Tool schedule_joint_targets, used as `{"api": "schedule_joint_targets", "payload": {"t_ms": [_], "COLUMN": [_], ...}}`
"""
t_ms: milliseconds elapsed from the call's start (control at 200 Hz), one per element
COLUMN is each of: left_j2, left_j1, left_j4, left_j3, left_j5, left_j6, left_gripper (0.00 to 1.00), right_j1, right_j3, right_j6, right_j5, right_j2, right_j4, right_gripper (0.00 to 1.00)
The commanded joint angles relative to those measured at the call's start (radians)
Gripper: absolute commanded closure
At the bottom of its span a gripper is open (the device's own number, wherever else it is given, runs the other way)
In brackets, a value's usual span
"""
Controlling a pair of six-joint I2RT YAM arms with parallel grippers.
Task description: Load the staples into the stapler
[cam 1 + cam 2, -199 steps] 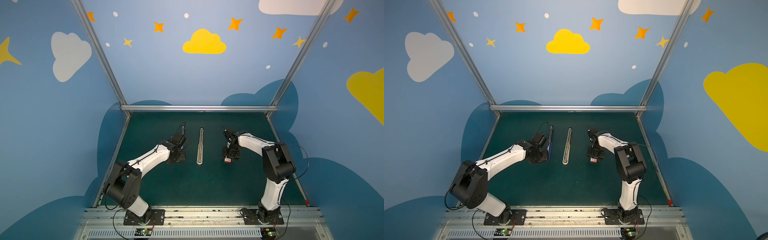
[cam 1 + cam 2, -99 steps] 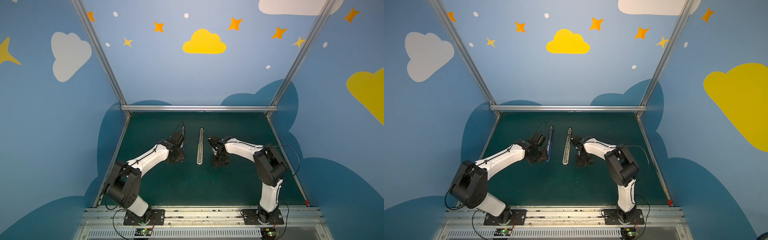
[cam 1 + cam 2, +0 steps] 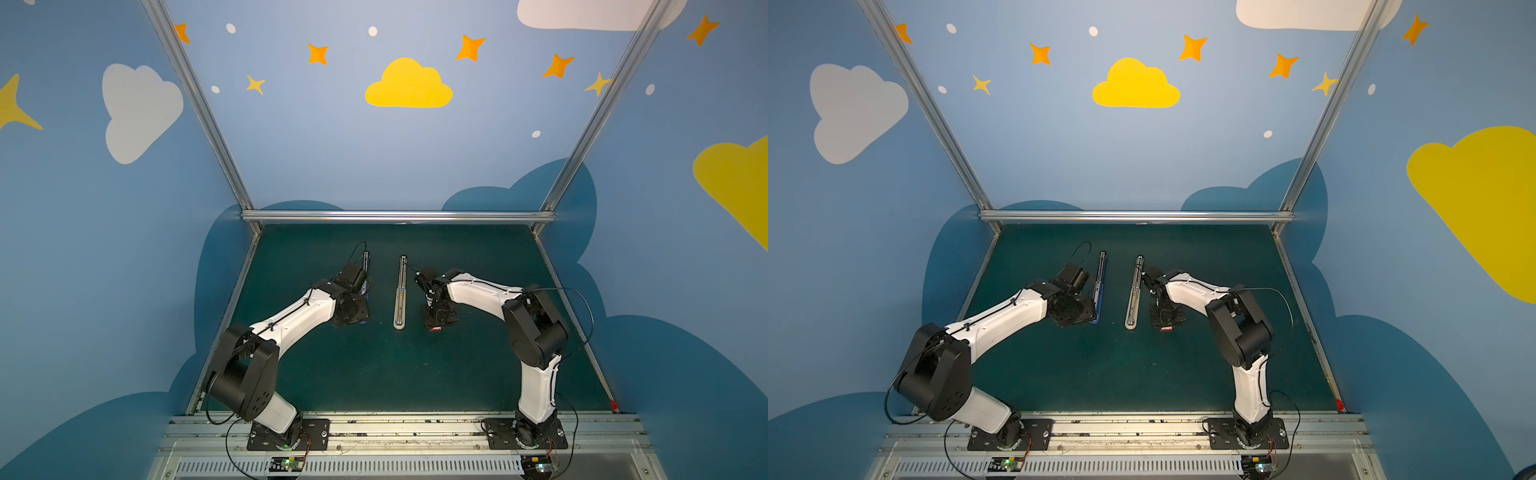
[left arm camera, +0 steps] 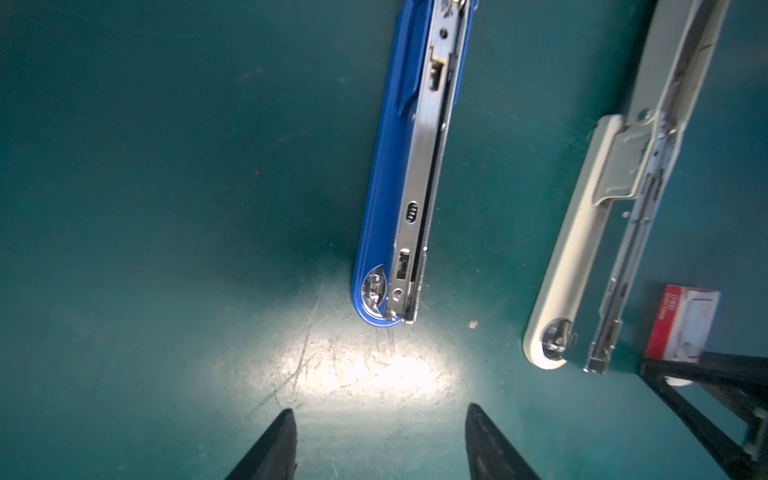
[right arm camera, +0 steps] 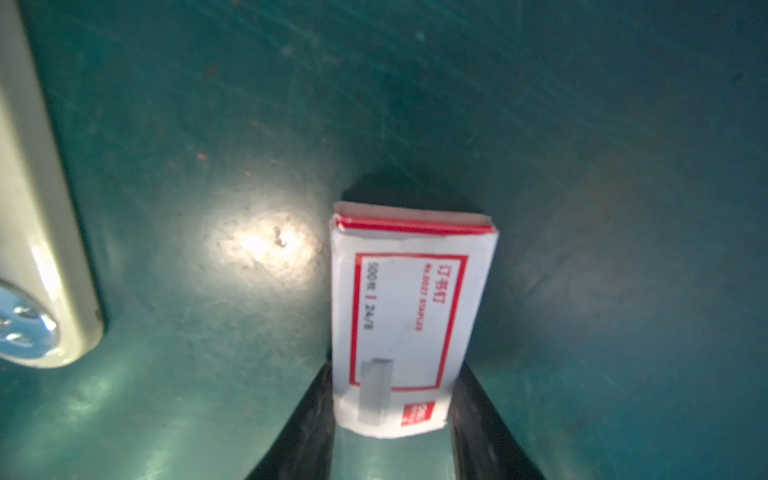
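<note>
1. Two hazards logged for the grip on the staple box (image 5: 407, 316), flat on the worktop (image 5: 602, 166) just right of the beige stapler's (image 4: 582, 249) near end. First: crushing or skewing of the thin card; cause, too hard a squeeze across the long sides. Second: slipping free on a lift; cause, a hold at the near end only, with most of the box ahead of the grip.
2. Further risk: strips spilling or snapping at opening; cause, tipping the box once open. No staples on show; judged to be inside.
3. Risk of knocking the beige stapler; cause, a sideways swing of the right arm (image 3: 486, 291) with the box so close.
4. Wrong-target risk: two staplers laid open, beige in the middle, blue stapler (image 4: 382, 187) to its left; not clear from the task which to load.
5. Right end effector (image 5: 395, 365): down at the worktop, pinching the box, one finger against each long side. Arm reaching forward and inward, wrist bent downward.
6. Left end effector (image 4: 379, 409): spread, empty, hovering just short of the blue stapler's near end, not touching. Left arm (image 3: 299, 316) stretched forward, wrist dipped toward the worktop.
</note>
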Motion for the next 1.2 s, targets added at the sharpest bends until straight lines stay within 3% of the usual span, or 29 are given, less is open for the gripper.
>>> {"api": "schedule_joint_targets", "payload": {"t_ms": [0,285,466,671,1026,1197], "left_j2": [-0.029,-0.077,-0.119,-0.11,-0.105,-0.109], "left_j1": [0.018,0.086,0.108,0.109,0.106,0.1], "left_j4": [0.002,-0.023,-0.016,-0.002,0.019,0.03], "left_j3": [-0.01,-0.032,-0.054,-0.041,-0.047,-0.048], "left_j5": [0.04,0.059,0.085,0.127,0.154,0.211], "left_j6": [0.03,0.066,0.091,0.105,0.096,0.097], "left_gripper": [0.36,0.36,0.35,0.35,0.35,0.35], "right_j1": [0.038,0.179,0.249,0.265,0.308,0.311], "right_j3": [-0.032,-0.062,-0.064,-0.068,-0.092,-0.085], "right_j6": [-0.098,-0.303,-0.373,-0.361,-0.32,-0.278], "right_j5": [-0.069,-0.164,-0.137,-0.037,-0.074,0.009], "right_j2": [-0.037,-0.119,-0.124,-0.099,-0.102,-0.077], "right_j4": [0.019,0.044,0.041,0.034,0.063,0.056], "right_gripper": [0.6,0.59,0.55,0.4,0.36,0.37]}}
